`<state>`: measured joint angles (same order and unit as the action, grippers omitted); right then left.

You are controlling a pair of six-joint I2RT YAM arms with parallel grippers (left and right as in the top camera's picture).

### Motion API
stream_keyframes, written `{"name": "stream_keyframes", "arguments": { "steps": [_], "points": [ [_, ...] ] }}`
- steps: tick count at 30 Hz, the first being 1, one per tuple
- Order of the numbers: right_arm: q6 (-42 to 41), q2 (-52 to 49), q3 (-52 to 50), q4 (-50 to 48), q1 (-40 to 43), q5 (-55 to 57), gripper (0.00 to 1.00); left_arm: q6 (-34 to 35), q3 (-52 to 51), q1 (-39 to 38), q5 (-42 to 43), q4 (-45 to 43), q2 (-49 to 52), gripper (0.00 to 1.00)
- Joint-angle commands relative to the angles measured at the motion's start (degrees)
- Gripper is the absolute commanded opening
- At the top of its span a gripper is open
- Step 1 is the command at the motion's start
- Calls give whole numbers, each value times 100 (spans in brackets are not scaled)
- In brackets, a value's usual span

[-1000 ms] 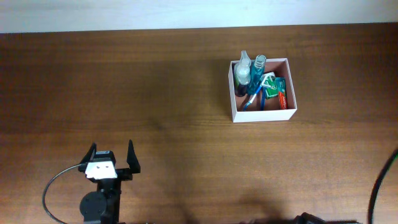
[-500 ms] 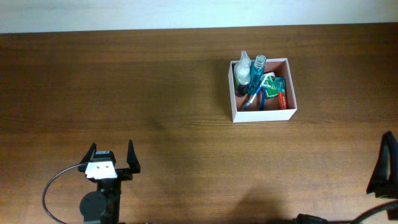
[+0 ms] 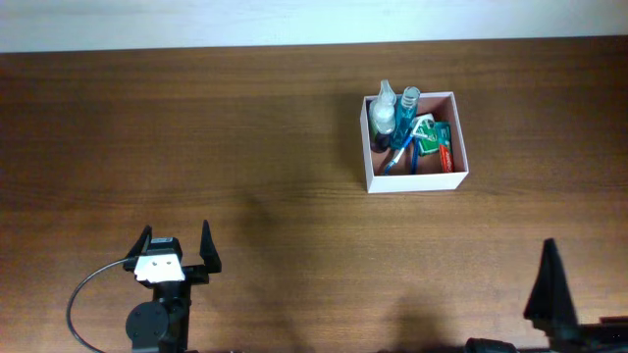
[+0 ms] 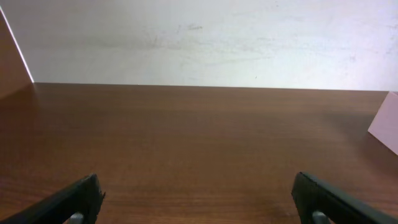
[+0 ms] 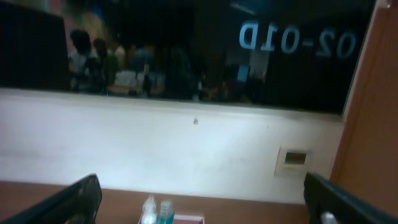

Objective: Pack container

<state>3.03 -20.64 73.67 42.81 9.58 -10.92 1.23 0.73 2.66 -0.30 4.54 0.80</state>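
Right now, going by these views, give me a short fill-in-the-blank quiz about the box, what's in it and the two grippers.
1. The container has ____ outer walls.
2. The bottles and the green packet sit ____ the container.
3. The left gripper and the right gripper both have ____ jaws and hold nothing.
Missing words: white; inside; open.
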Motion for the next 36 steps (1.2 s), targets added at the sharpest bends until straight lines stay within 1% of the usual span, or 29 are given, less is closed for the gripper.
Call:
{"name": "stream_keyframes", "arguments": {
  "steps": [1,2,8,11,13,17,23,36],
  "points": [
    [-109,501,-898,-518,-59,-68,99,-87,-24,2,-37,11,-50,99],
    [-225,763,-1362,-879,-59,-46,99,-85,-24,2,-37,11,-50,99],
    [-356,1690,-2750,-1996,-63,-50,99,-85,-24,2,-37,11,-50,99],
    [-356,2048,-3289,-2444,-63,-50,99,-87,-24,2,-37,11,-50,99],
    [-404,2024,-3477,-2643,-63,-52,99,-85,-24,2,-37,11,-50,99],
    [-695,2037,-3698,-2765,-66,-48,99,-87,-24,2,-37,11,-50,99],
    [-693,2039,-4142,-2839,-66,15,99,-87,-24,2,-37,11,-50,99],
    [-603,2039,-5414,-3534,-66,11,99,-87,-24,2,-37,11,-50,99]
  ]
}}
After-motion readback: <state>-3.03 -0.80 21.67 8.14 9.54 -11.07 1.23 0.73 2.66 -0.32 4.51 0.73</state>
